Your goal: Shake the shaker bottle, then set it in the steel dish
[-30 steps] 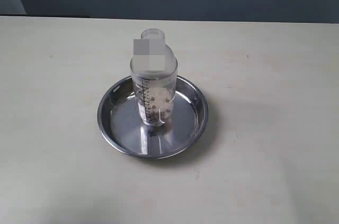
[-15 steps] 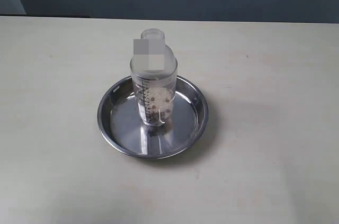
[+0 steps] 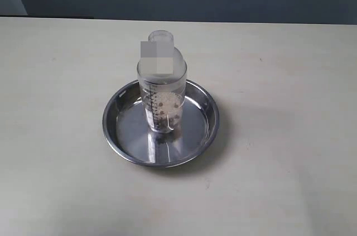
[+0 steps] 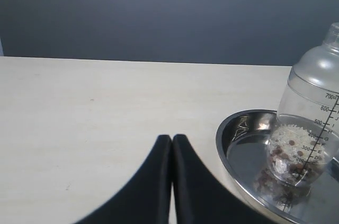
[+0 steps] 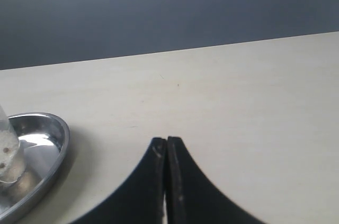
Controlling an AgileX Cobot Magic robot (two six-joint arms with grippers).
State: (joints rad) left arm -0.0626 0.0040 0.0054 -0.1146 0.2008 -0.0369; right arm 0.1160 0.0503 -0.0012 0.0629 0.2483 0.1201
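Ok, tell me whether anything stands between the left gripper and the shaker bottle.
Nothing visible does. Between the left gripper, jaws shut, and the shaker bottle lies only bare table and the low rim of the steel dish it stands in.

Clear shaker bottle — brown beads

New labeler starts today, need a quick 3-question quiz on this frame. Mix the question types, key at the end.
1. True or false: the shaker bottle stands upright inside the steel dish.
2. Pick one. The left gripper is: A) shut on the bottle; B) shut on nothing, apart from the dish; C) wide open above the dish.
3. Fill the gap: in the right wrist view, the right gripper has its fingertips pressed ____ over the bare table.

Key: 1 true; 2 B; 3 together.
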